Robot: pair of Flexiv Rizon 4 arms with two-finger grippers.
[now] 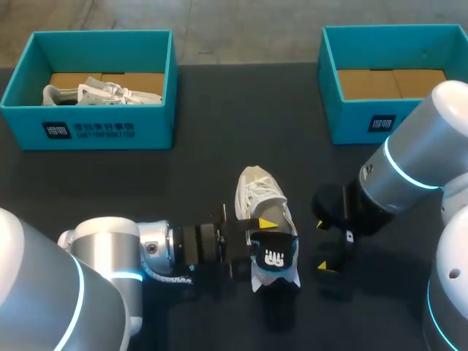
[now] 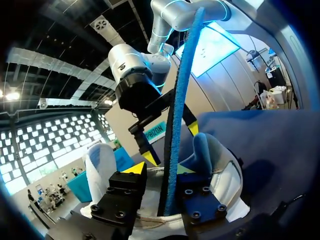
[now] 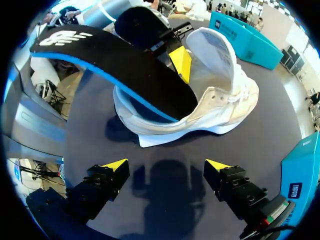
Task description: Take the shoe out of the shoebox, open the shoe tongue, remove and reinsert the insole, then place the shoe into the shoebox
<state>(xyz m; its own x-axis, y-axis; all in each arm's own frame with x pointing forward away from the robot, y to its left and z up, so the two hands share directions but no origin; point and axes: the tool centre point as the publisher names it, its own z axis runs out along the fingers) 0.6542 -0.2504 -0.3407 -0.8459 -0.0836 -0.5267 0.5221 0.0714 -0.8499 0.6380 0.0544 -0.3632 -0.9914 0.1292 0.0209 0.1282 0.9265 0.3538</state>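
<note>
Insole (image 3: 115, 70) sits half out of the shoe (image 3: 220, 100), apparently loose between our left gripper's fingers, our right gripper (image 3: 165, 165) hanging spread open nearby, so next we grip it again and push it further in.

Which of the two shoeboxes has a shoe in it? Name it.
The left shoebox: a white shoe lies inside it; the right shoebox shows only bare cardboard.

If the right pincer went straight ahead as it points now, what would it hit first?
Probably the dark table top beside the white shoe. Depth is unclear.
</note>
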